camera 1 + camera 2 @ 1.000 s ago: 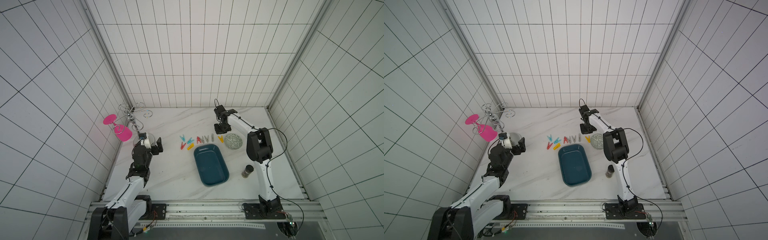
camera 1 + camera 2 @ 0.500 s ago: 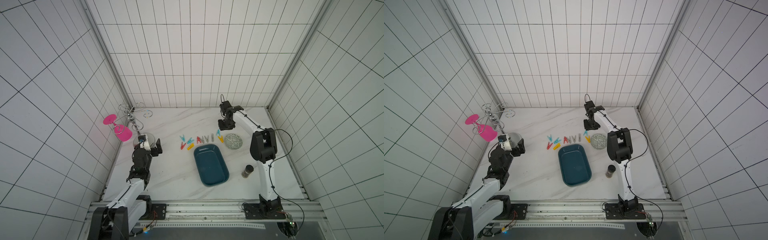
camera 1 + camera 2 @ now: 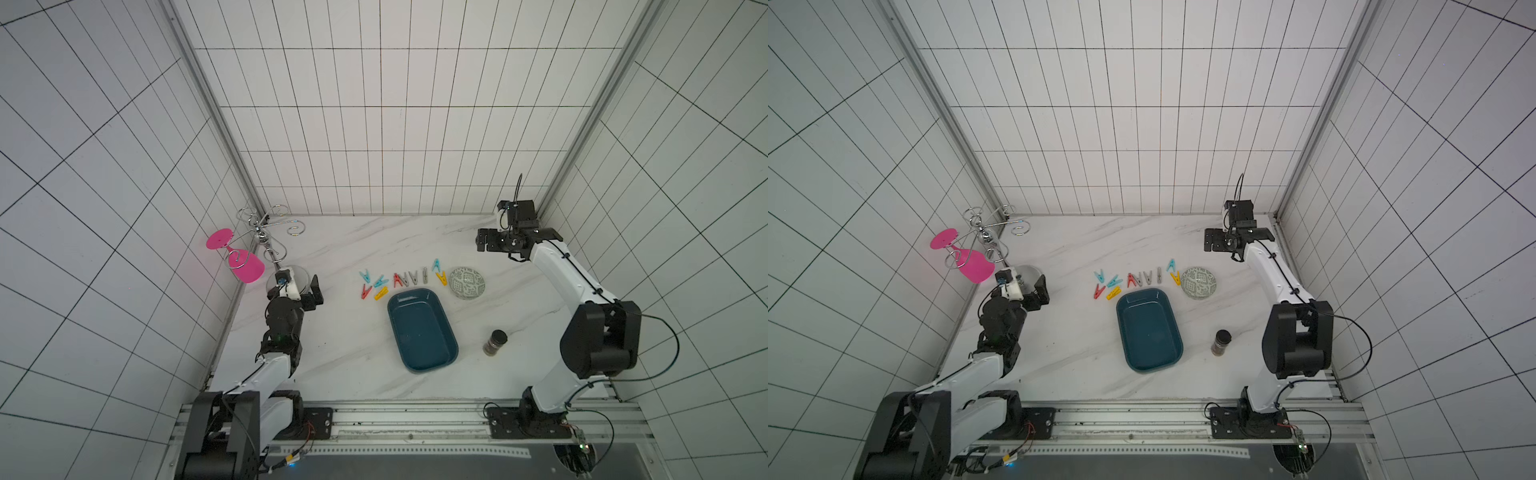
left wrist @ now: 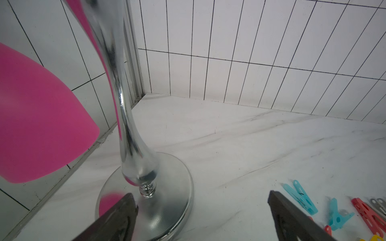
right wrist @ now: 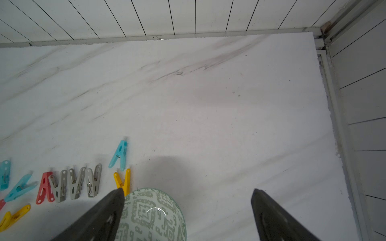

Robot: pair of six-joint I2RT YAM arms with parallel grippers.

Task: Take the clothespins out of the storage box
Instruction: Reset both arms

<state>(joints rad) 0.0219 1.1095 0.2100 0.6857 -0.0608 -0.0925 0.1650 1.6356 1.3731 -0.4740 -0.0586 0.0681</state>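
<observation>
Storage box sits empty, clothespins rowed off its far end, so left gripper and right gripper gape, holding nothing.

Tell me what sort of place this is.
Most likely a robot test cell, not a real kitchen: white tiled walls box in a marble-look tabletop, and two robot arms are mounted on a metal rail at its front edge.

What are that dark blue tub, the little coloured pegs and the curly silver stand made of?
The storage box looks like moulded plastic: smooth, rounded, faint sheen. The clothespins seem coloured plastic with metal springs. The stand is probably chromed metal; it mirrors the pink glass.
</observation>
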